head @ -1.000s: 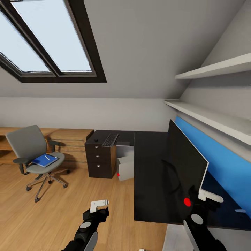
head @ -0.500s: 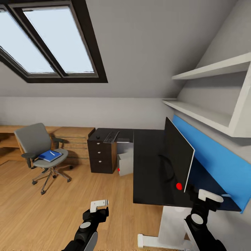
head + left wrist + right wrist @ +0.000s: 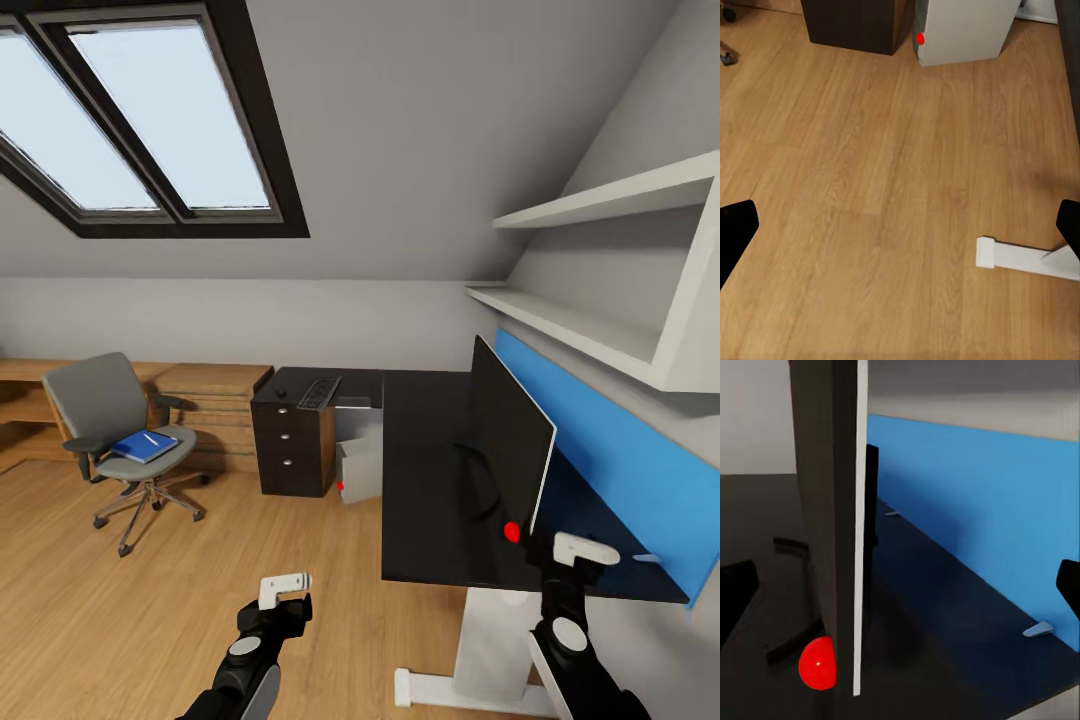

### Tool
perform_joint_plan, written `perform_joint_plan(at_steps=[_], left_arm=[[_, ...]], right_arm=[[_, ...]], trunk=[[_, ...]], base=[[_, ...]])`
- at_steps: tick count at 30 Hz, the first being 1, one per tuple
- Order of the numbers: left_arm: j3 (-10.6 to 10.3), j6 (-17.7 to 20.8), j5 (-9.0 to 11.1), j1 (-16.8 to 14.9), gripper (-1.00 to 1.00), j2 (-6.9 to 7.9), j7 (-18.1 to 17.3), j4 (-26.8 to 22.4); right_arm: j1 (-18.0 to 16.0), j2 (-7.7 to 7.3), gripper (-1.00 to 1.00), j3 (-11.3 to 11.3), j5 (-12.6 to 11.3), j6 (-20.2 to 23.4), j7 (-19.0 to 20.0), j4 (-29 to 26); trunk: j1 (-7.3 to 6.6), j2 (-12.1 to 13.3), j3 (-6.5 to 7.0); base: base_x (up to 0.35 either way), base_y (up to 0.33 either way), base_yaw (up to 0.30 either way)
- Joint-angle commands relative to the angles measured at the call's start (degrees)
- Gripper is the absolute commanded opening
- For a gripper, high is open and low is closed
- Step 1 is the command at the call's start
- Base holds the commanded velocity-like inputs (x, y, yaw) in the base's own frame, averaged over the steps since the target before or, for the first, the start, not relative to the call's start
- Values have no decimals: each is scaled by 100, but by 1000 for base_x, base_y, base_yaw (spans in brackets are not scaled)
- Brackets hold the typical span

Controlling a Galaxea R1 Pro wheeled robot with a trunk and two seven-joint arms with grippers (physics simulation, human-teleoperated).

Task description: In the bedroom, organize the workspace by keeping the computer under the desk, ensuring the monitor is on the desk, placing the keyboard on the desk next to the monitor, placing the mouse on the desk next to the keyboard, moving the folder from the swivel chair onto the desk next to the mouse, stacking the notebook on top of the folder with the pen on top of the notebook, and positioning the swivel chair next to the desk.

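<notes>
Both arms forward, jaws apart.

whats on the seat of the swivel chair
A blue folder lies on the chair seat, with a thin white pen on top. Whether a notebook lies between them is too small to tell.

Pretty bright, flat daylight here, coming from the skylight (image 3: 140,110), which is washed out pale. Shadows are soft, barely any under the swivel chair (image 3: 120,430). The black tabletop (image 3: 430,480) has a dull sheen. Everything's slightly soft, wide-angle stretch toward the edges.
</notes>
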Motion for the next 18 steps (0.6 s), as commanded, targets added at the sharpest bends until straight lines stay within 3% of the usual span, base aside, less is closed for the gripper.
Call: perform_joint_plan(at_steps=[1, 18], left_arm=[[-14, 13, 50, -3, 100, 3, 48, -6], [-20, 10, 43, -3, 100, 2, 48, -6]], right_arm=[[-1, -1, 100, 2, 26, -66, -1, 5], [24, -4, 100, 10, 43, -417, 245, 13]], trunk=[[2, -5, -4], [2, -5, -4]], base=[[0, 0, 0], [0, 0, 0]])
